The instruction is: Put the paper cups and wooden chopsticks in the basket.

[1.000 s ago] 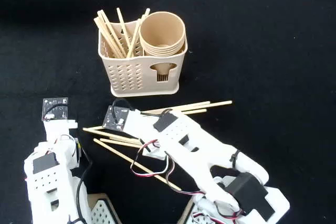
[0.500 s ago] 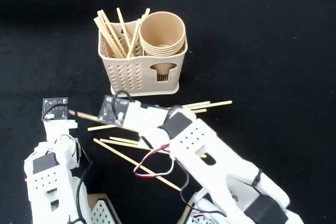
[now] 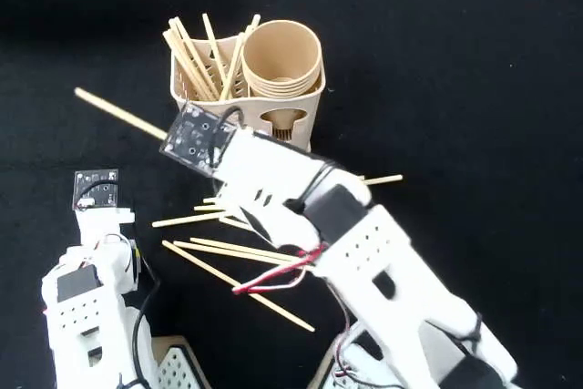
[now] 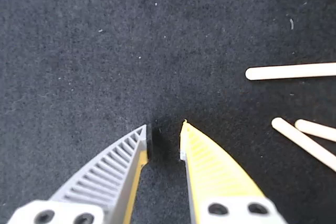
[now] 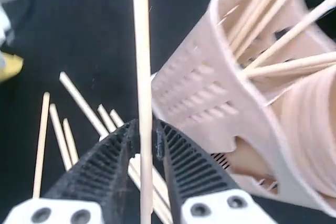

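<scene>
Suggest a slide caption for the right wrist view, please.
Right gripper shut on one wooden chopstick beside the basket, which holds more chopsticks and paper cups.

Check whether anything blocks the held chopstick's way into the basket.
Nothing stands between them. The right end effector grips the chopstick right beside the basket's perforated wall. The only crowding is inside: chopsticks already standing in its compartment lean across the opening, so the new one would likely have to slip among them.

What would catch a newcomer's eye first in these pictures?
The right gripper grips one chopstick in the air beside the basket. The basket holds stacked paper cups and several chopsticks; loose chopsticks lie on the black table before it.
</scene>
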Controlling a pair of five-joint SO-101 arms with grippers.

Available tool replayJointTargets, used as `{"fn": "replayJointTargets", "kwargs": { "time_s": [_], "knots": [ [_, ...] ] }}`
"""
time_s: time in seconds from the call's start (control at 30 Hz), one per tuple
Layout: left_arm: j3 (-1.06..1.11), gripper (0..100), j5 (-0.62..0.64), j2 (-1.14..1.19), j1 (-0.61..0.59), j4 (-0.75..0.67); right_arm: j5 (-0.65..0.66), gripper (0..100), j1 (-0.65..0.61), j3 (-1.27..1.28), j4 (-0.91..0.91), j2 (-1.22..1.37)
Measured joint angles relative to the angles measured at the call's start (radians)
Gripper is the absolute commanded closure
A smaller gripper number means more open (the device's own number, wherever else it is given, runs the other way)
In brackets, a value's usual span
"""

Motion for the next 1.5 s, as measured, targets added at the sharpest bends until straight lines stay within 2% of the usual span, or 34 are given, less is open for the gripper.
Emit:
{"fn": "replayJointTargets", "kwargs": {
  "time_s": [0.17, 0.33, 0.53, 0.73, 0.93, 1.17, 1.5],
  "knots": [
    [0.0, 88, 0.0, 0.0, 0.0, 0.0, -0.052, 98.6, 0.015, -0.072, 0.0, -0.048],
    [0.0, 88, 0.0, 0.0, 0.0, 0.0, -0.201, 98.5, 0.015, -0.241, -0.012, -0.078],
    [0.0, 88, 0.0, 0.0, 0.0, 0.0, -0.365, 98.5, 0.035, -0.333, -0.252, -0.089],
    [0.0, 88, 0.0, 0.0, 0.0, 0.0, -0.373, 98.5, 0.041, -0.238, -0.635, -0.018],
    [0.0, 88, 0.0, 0.0, 0.0, 0.0, -0.373, 98.5, 0.104, -0.229, -0.872, 0.118],
    [0.0, 88, 0.0, 0.0, 0.0, 0.0, -0.373, 98.5, 0.155, -0.196, -0.936, 0.265],
    [0.0, 88, 0.0, 0.0, 0.0, 0.0, -0.379, 98.6, 0.155, -0.064, -0.939, 0.336]
  ]
}}
